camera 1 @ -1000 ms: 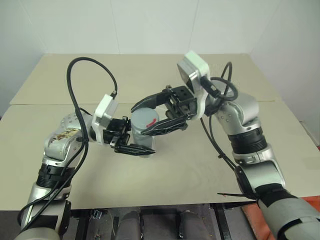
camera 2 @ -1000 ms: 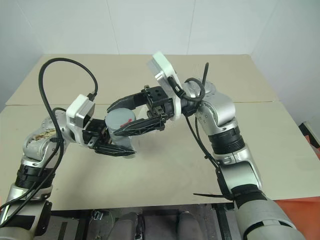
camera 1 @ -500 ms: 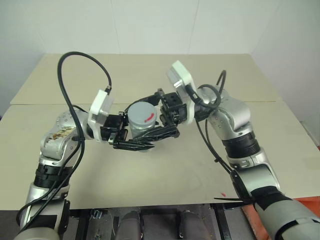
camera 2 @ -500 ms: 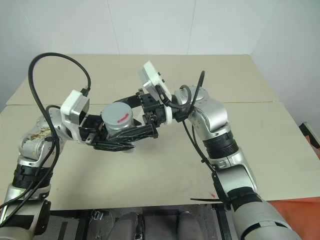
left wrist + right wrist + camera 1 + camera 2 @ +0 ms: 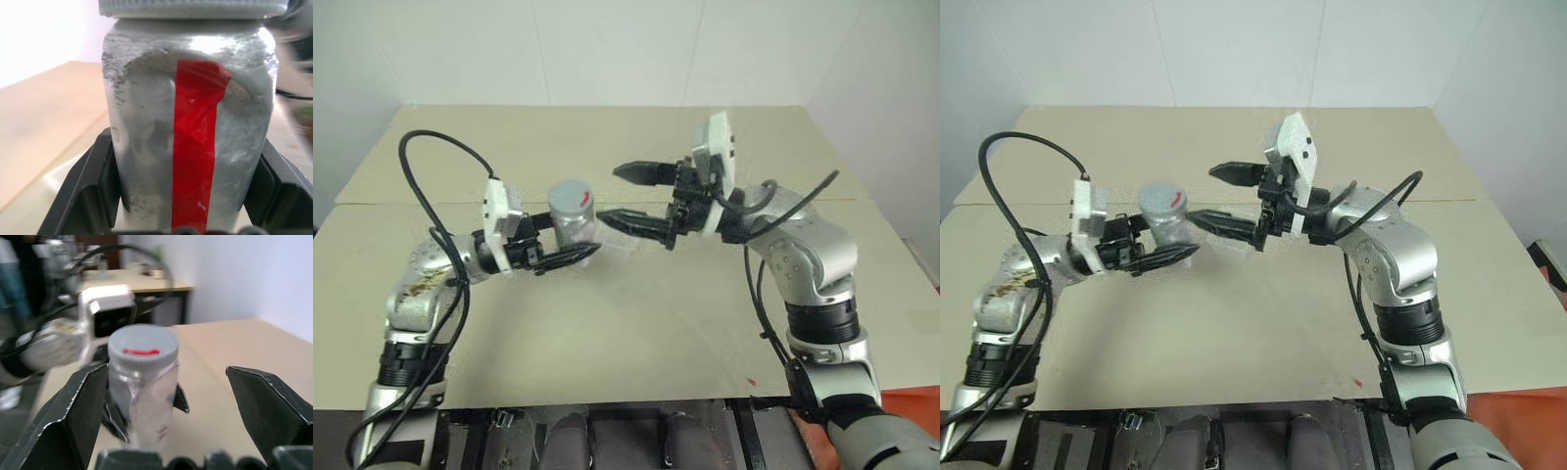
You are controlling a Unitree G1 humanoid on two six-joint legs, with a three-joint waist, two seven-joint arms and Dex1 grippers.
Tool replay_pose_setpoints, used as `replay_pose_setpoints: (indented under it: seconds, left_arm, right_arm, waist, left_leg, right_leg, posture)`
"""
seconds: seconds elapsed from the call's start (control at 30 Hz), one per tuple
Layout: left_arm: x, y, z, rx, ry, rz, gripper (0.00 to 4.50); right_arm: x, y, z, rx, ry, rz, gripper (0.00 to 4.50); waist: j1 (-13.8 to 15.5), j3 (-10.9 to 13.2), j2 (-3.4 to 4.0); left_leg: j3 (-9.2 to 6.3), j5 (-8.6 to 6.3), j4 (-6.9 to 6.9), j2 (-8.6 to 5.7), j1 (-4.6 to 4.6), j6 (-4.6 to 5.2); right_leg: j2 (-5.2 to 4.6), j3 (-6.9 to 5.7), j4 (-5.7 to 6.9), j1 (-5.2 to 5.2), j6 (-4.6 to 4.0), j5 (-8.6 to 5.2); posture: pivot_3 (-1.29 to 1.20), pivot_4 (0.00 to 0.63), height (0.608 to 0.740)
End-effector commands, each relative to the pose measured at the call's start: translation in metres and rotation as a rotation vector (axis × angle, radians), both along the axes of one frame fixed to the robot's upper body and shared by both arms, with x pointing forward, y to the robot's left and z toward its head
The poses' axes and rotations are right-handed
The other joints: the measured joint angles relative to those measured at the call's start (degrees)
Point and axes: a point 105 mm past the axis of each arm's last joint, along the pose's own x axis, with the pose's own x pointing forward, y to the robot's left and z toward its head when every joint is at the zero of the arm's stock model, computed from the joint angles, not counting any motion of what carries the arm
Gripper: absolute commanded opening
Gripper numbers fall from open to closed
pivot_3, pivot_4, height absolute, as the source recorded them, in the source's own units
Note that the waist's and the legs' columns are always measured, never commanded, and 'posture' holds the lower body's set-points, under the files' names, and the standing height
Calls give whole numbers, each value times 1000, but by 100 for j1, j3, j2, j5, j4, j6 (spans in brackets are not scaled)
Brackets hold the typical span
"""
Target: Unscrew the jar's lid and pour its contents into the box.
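I'm seeing even, soft, bright room light across the bench point(image 5: 636, 323) in both head views; shadows beneath the arms are lying faint and diffuse, with no hard edges. The white walls at the far side are reading slightly washed out. Through the left wrist camera the background beside the jar point(image 5: 190, 132) is blowing out to white, glare is shining off the jar's silvery shoulder, and the far right edge is smearing. Through the right wrist camera everything is looking soft: the jar's lid point(image 5: 143, 346) is blurring, the right claw's fingers point(image 5: 269, 401) are showing as dark shapes, and the room behind is sitting out of focus.
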Motion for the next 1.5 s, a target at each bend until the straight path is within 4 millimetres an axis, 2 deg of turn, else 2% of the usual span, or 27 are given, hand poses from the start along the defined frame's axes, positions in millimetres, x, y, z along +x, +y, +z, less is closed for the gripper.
replay_pose_setpoints:
  seconds: [0.03,0.3,0.67,1.07,1.17,1.27,1.5]
  left_arm:
    - [14,-2,11,-37,-74,170,2859]
    - [24,-20,12,-95,-85,267,2859]
    - [24,-25,13,-98,-90,256,2859]
    - [21,-26,13,-92,-91,242,2859]
    - [21,-26,13,-91,-90,240,2859]
    - [20,-26,12,-88,-90,235,2859]
    - [12,-27,10,-63,-88,162,2859]
  right_arm:
    - [1,0,16,52,-27,-156,4455]
    - [-2,24,20,61,-13,-280,4455]
    - [7,39,11,7,13,-342,4455]
    - [16,44,8,-8,30,-363,4455]
    - [16,45,8,-9,27,-356,3877]
    - [16,45,8,-9,27,-352,2851]
    - [13,43,6,-20,25,-314,2782]
  waist:
    - [2,0,0]
    - [-16,0,-1]
    - [-14,0,0]
    - [-15,0,0]
    - [-15,0,0]
    - [-15,0,0]
    - [-17,0,0]
  left_leg:
    - [0,0,-1,0,0,-1]
    - [1,1,-2,0,0,-2]
    - [0,1,-2,-1,0,-1]
    - [0,1,-3,-1,0,-1]
    - [0,1,-3,-1,0,-1]
    - [0,0,-3,-1,-1,-1]
    - [0,0,-3,-1,0,-1]
  right_leg:
    - [0,0,0,-1,0,0]
    - [0,1,1,-2,0,0]
    - [0,-1,-1,0,0,0]
    - [0,-1,-3,-1,0,0]
    - [0,-1,-3,0,0,0]
    - [0,-1,-3,0,0,0]
    - [0,-1,-3,-1,0,0]
  posture:
    - [0,150,740]
    - [0,150,740]
    - [0,150,740]
    - [0,150,740]
    - [0,150,740]
    - [0,150,740]
    - [0,150,740]
